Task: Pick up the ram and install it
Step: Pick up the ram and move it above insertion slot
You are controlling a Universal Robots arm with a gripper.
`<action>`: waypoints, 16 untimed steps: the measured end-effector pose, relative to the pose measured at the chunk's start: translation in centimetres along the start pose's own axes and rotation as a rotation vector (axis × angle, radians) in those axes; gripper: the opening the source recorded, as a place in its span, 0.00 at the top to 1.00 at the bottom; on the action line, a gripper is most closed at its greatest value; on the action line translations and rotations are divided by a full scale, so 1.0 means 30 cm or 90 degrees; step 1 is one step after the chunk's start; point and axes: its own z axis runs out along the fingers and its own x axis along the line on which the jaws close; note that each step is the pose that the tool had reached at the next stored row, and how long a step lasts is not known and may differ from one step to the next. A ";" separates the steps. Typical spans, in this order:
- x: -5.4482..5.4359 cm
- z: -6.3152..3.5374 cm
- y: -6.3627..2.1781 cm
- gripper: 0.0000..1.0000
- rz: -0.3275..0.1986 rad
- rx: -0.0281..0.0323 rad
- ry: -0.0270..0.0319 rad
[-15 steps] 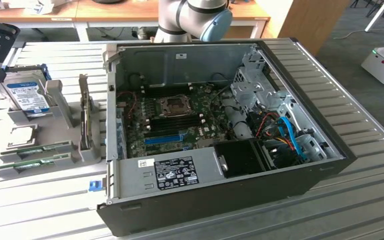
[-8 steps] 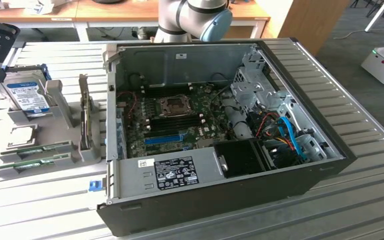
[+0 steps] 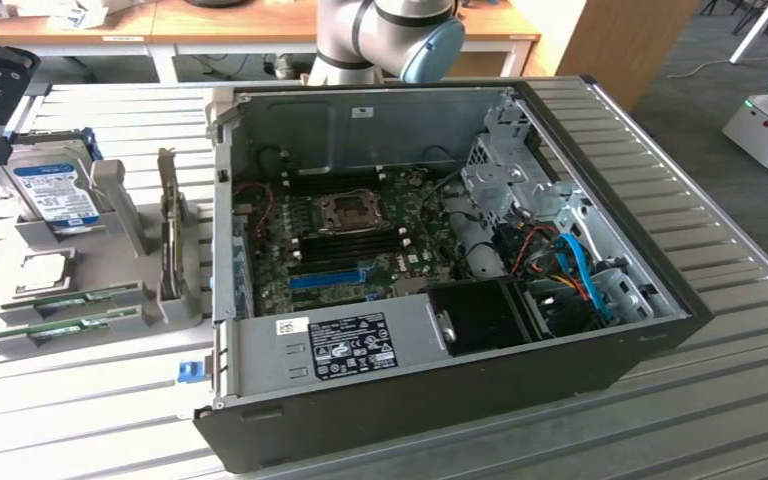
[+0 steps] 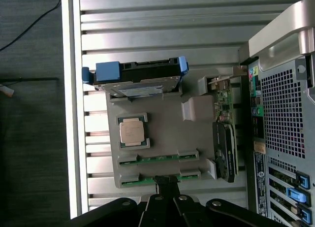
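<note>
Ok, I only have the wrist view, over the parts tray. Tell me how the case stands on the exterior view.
Observer: The case lies on its side, open, the motherboard facing up.
Operator: Give me the memory slots.
Observer: Long black slots flank the CPU socket; they look empty.
Operator: Now the blue slot.
Observer: The blue slot lies between the socket and the case's labelled panel.

Open PC case (image 3: 424,400): mobo (image 3: 357,235) clear from above; drive cage (image 3: 511,165) & cables (image 3: 578,270) crowd the exterior view's right. Upright card (image 3: 168,230) flanks ram sticks (image 3: 71,300) on tray (image 3: 137,310).
</note>
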 end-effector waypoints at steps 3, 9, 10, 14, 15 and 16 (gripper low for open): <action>0.000 0.000 0.000 0.89 -0.012 0.0002 0.0005; 0.000 0.001 0.000 0.89 -0.079 0.0015 0.0031; 0.000 0.001 0.000 0.89 -0.091 0.0018 0.0036; 0.000 0.001 0.000 0.89 -0.136 0.0027 0.0055; 0.000 0.001 0.000 0.89 -0.148 0.0029 0.0060; 0.000 0.001 0.000 0.89 -0.160 0.0031 0.0065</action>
